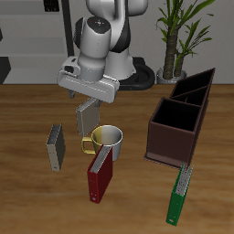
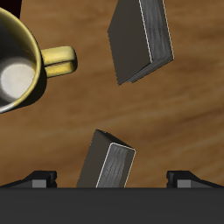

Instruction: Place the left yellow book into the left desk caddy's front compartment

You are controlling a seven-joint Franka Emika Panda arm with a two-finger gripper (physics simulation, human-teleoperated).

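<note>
a simulated home office is suggested; a wooden desk (image 1: 27, 196), desk caddy (image 1: 179, 123), books and potted plant (image 1: 178, 32) are shown
</note>
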